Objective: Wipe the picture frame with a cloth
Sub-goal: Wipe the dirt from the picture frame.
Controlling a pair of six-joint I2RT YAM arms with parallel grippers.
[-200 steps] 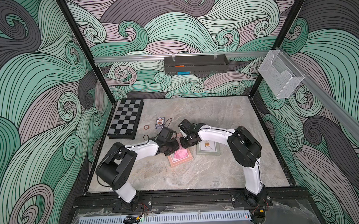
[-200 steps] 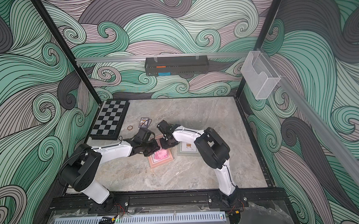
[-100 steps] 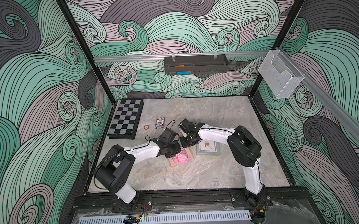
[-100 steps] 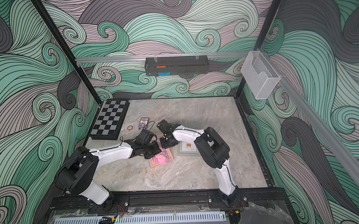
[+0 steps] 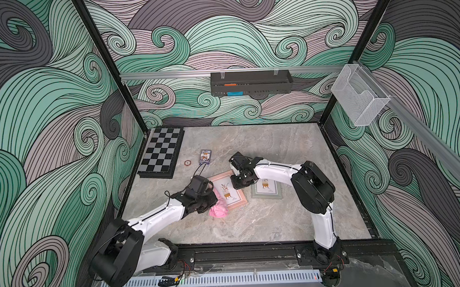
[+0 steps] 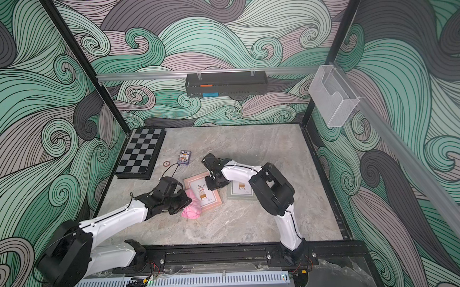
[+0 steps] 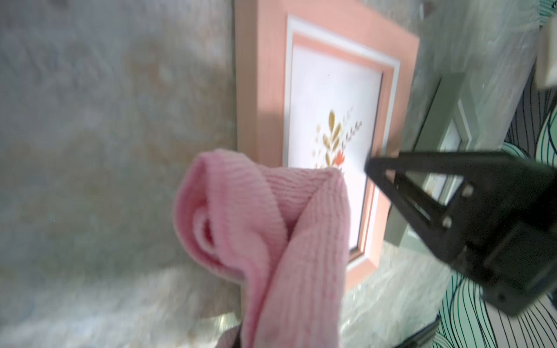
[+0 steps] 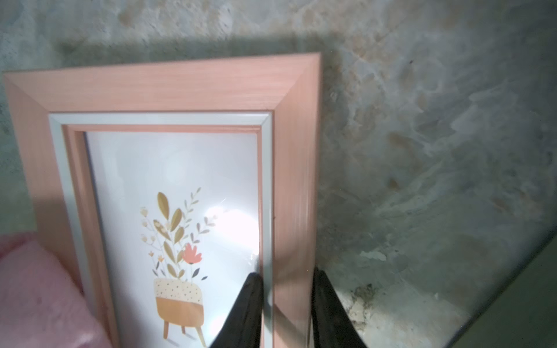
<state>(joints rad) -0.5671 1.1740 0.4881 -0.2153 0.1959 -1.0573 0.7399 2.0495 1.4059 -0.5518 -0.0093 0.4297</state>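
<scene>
The pink picture frame (image 5: pixel 232 194) (image 6: pixel 208 197) lies flat in mid-table, holding a potted-plant print. My right gripper (image 5: pixel 240 182) (image 8: pixel 286 277) is shut on the frame's far-right side rail, one finger on the glass and one outside the rail. My left gripper (image 5: pixel 211 203) (image 6: pixel 187 203) is shut on the bunched pink cloth (image 5: pixel 218 210) (image 6: pixel 191 209) (image 7: pixel 271 226). The cloth hangs over the frame's near-left corner, partly on the table. In the left wrist view the cloth hides the left fingers.
A grey-green picture frame (image 5: pixel 267 191) lies just right of the pink one. A chessboard (image 5: pixel 161 152), a card deck (image 5: pixel 205 157) and a small ring (image 5: pixel 188 162) sit at the back left. A black shelf (image 5: pixel 250 82) and a clear bin (image 5: pixel 359 98) hang on the walls.
My left gripper has dragged the cloth from the middle of the pink frame toward its near-left corner and partly off it. The right gripper has kept hold of the frame's rail.
</scene>
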